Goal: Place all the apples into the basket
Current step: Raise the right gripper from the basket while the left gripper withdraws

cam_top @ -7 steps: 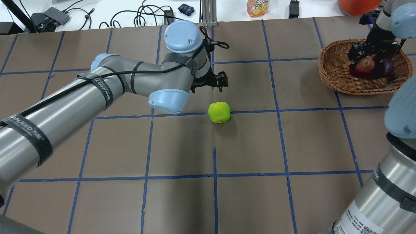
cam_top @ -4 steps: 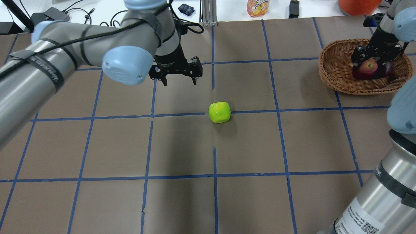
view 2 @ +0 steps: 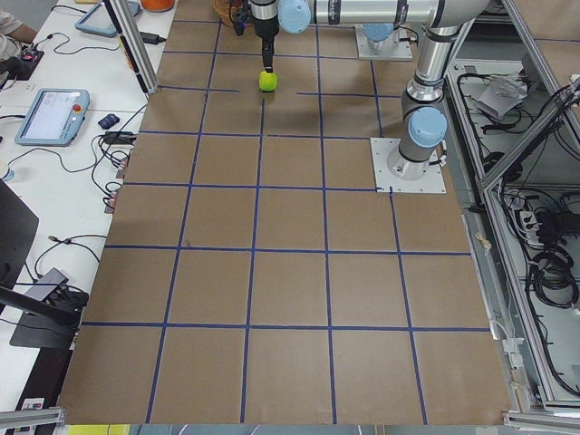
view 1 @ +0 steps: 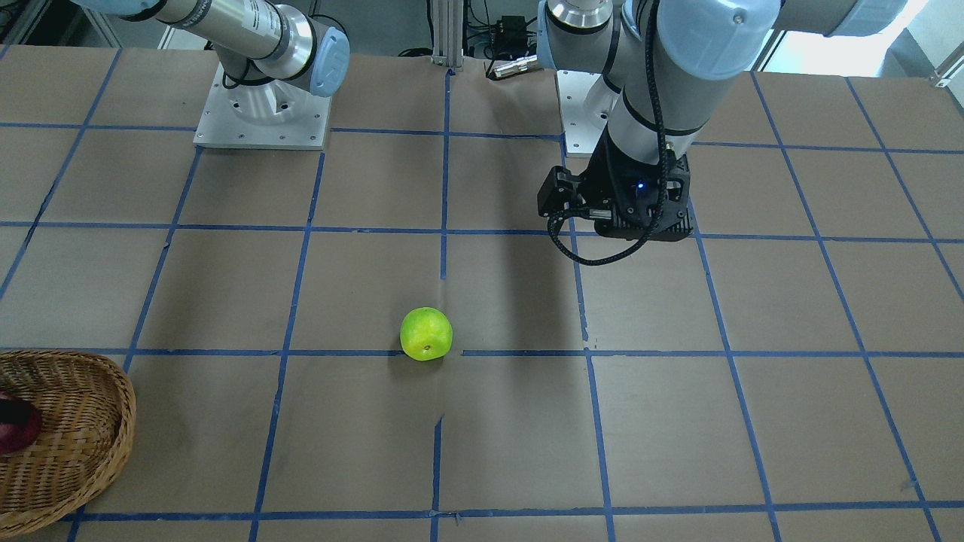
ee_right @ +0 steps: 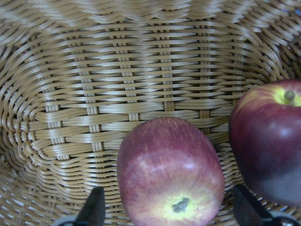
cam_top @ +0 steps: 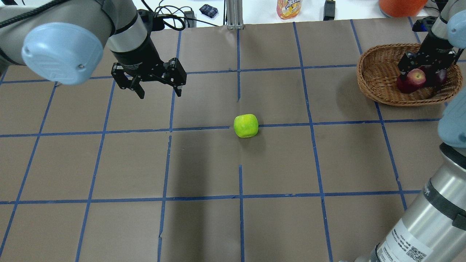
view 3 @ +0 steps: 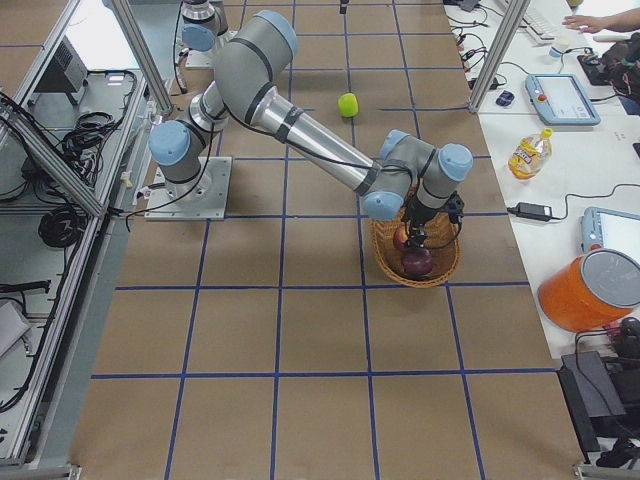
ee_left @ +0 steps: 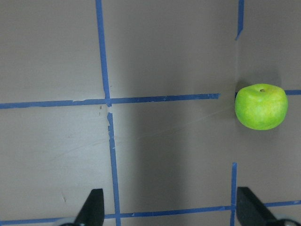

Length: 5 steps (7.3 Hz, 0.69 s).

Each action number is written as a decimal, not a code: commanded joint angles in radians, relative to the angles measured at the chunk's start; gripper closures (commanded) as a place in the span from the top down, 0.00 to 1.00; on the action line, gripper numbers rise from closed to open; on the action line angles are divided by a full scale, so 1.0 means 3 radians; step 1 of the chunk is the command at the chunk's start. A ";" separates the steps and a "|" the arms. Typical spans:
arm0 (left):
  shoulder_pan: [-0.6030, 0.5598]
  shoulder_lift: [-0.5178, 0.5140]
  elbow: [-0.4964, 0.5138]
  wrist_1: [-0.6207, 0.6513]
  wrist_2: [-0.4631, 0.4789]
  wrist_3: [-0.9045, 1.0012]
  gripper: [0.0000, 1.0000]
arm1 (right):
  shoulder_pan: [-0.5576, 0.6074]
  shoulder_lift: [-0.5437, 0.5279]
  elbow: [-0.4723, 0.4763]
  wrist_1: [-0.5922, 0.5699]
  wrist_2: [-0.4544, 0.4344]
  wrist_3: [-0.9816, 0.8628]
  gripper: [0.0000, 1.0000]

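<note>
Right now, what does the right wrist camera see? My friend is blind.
Two red apples lie in a woven basket: a lighter apple at bottom centre, a darker apple far right. The open pincer straddles the lighter one.

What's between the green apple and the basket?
Nothing. From green apple to basket the overhead view shows only bare table crossed by blue tape.

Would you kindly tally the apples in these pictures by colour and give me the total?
yellow-green apple: 1
lighter red apple: 1
dark maroon apple: 1
Total: 3
</note>
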<state>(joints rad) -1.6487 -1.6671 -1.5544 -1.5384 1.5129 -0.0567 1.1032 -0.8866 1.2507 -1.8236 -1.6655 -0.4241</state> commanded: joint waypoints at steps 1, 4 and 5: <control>0.0060 0.0141 -0.0009 -0.0011 -0.0006 0.0097 1.00 | 0.0024 -0.0142 -0.0002 0.0065 0.0029 -0.0008 1.00; 0.0065 0.0203 -0.0004 0.0141 -0.0006 0.0102 1.00 | 0.0605 -0.0567 0.0029 0.0637 0.0407 0.0638 1.00; 0.0065 0.0218 -0.0009 0.0168 -0.0011 0.0102 1.00 | 0.0942 -0.0608 0.0029 0.0674 0.0433 0.1097 1.00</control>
<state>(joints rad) -1.6290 -1.6085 -1.5565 -1.5062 1.5100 -0.0263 1.2740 -1.0413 1.2580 -1.6551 -1.5568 -0.2468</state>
